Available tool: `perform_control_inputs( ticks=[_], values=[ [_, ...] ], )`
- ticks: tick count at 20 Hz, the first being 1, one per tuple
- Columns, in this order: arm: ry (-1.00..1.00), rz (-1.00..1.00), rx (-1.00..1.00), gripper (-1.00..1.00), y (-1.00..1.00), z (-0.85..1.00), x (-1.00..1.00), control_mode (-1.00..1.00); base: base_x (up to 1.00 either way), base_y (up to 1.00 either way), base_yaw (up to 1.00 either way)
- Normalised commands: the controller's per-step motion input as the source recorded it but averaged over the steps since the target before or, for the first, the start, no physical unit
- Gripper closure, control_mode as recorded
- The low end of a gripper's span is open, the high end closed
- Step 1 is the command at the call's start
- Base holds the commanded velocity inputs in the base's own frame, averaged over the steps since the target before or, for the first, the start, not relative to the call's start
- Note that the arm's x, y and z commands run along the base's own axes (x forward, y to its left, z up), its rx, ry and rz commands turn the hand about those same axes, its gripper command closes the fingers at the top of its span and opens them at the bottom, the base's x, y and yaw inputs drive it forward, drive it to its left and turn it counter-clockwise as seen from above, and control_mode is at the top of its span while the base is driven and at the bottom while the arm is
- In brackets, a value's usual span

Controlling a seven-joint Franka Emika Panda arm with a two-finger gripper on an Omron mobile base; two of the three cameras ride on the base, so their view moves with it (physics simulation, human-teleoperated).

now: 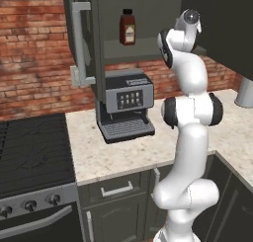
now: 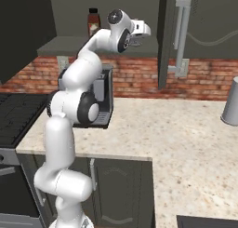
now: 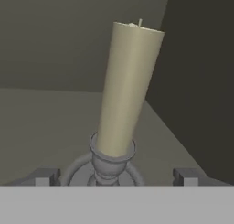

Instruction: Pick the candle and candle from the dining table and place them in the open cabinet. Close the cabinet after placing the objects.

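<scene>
Right up against the hand camera stands the stick candle (image 3: 128, 90), slim and pale beige, wick showing at the top, seated in a grey cup above its round grey disc base (image 3: 107, 170). Either side of that base sit the two dark fingertips (image 3: 45, 176), spread wide with clear space between each tip and the holder, so the gripper (image 3: 114, 177) is open and pinching nothing. Under the candle is the grey floor of the cabinet shelf (image 3: 41, 127), and it leans a touch in this tilted view, with a dark inner wall close on its right.

Pulling back to the base cameras, the white arm (image 1: 190, 127) rises from the counter's edge and reaches up into the open cabinet (image 1: 148, 51), the hand (image 2: 139, 29) right at shelf level. A small dark red bottle (image 1: 127, 27) stands on the shelf further left. Both doors hang open, the left door (image 1: 81, 38) and the right one (image 2: 179, 36) showing long silver handles. Below, a coffee machine (image 1: 124, 105) sits on the beige speckled counter (image 1: 113, 152), brick wall (image 1: 29, 53) behind, stove (image 1: 32, 152) off to the left.
</scene>
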Motion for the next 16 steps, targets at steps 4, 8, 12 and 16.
perform_control_inputs(
  ticks=[4, 8, 12, 16],
  values=[
    [-0.11, 0.00, -0.01, -1.00, 0.18, -0.21, -0.74, -1.00, 0.00, 0.00, 0.00],
    [-0.13, 0.00, -0.02, -1.00, 0.22, -0.24, -0.84, -1.00, 0.00, 0.00, 0.00],
    [-0.14, 0.00, -0.01, -1.00, 0.32, -0.14, -0.94, -1.00, 0.00, 0.00, 0.00],
    [-0.14, 0.00, 0.00, -1.00, 0.33, 0.00, -1.00, -1.00, 0.00, 0.00, 0.00]
  ],
)
